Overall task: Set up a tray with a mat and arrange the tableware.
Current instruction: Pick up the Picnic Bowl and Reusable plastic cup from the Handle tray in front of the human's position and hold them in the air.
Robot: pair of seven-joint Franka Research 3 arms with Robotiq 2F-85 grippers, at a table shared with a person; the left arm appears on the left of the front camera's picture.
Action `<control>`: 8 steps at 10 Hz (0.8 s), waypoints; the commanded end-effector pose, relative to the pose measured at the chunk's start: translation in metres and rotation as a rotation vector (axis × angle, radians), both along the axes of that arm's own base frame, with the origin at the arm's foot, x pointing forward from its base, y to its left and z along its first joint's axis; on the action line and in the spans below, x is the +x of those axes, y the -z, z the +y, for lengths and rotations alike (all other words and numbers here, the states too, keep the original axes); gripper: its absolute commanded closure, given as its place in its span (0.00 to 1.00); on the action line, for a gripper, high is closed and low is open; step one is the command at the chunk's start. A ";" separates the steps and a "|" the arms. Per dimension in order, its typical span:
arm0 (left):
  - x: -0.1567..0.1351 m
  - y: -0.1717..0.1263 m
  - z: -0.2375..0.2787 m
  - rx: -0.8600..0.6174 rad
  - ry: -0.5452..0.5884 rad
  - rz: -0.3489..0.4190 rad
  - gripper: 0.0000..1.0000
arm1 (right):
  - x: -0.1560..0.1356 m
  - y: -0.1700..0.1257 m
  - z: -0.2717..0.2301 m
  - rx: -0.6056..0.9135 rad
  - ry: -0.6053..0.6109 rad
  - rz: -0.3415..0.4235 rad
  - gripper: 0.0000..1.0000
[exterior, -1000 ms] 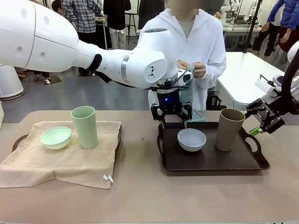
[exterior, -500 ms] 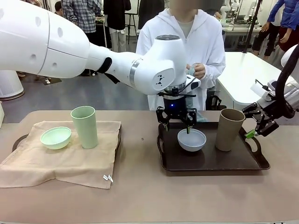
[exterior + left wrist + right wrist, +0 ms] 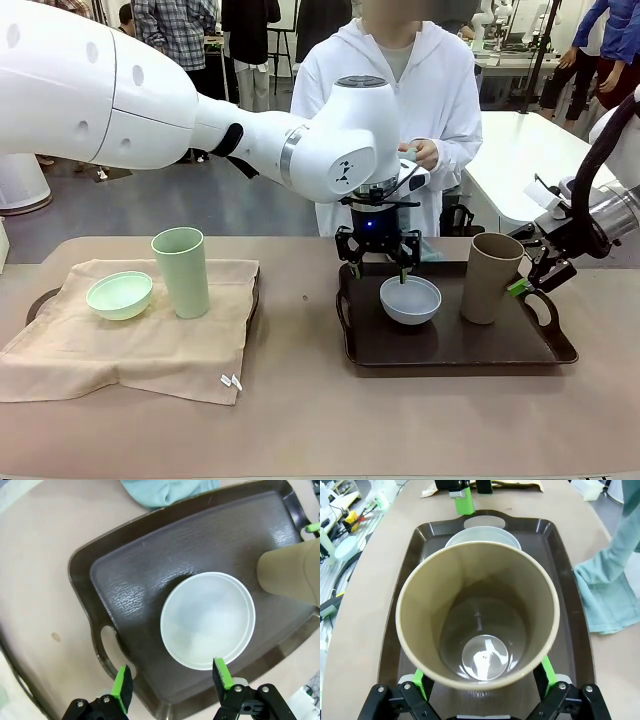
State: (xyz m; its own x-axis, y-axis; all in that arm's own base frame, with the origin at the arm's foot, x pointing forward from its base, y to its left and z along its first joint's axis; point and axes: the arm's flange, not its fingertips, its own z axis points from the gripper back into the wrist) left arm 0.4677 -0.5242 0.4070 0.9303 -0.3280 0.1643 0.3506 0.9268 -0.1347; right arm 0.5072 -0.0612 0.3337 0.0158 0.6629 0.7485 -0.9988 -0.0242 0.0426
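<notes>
A white bowl (image 3: 410, 299) and a tan cup (image 3: 490, 278) stand on the bare dark tray (image 3: 450, 345). My left gripper (image 3: 378, 274) hangs open just over the bowl's far-left rim. In the left wrist view its gripper (image 3: 171, 676) straddles the near edge of the bowl (image 3: 207, 620). My right gripper (image 3: 525, 283) is open at the cup's right side. In the right wrist view the gripper (image 3: 484, 675) has a pad on each side of the cup (image 3: 477, 615); contact is unclear. A second tray (image 3: 40, 298) carries a beige mat (image 3: 140, 340), a green bowl (image 3: 119, 295) and a green cup (image 3: 181, 272).
A person in white stands at the far side, both hands holding a teal cloth (image 3: 405, 152). It hangs down to the table behind the dark tray (image 3: 130, 580), where it shows as a teal cloth (image 3: 610, 590). Bare tabletop lies between the two trays.
My left gripper came down and slightly right over the white bowl, then held still. My right gripper moved left up to the tan cup.
</notes>
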 end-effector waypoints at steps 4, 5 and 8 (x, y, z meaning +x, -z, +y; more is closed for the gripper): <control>0.010 0.009 -0.005 -0.003 -0.040 -0.008 0.16 | 0.007 0.011 0.014 0.047 -0.022 0.001 0.00; 0.012 0.017 -0.006 0.007 -0.050 0.000 0.16 | 0.007 0.014 0.016 0.054 -0.021 -0.001 0.00; 0.016 0.031 -0.008 0.037 -0.069 0.004 0.16 | 0.007 0.019 0.021 0.097 -0.038 -0.026 0.00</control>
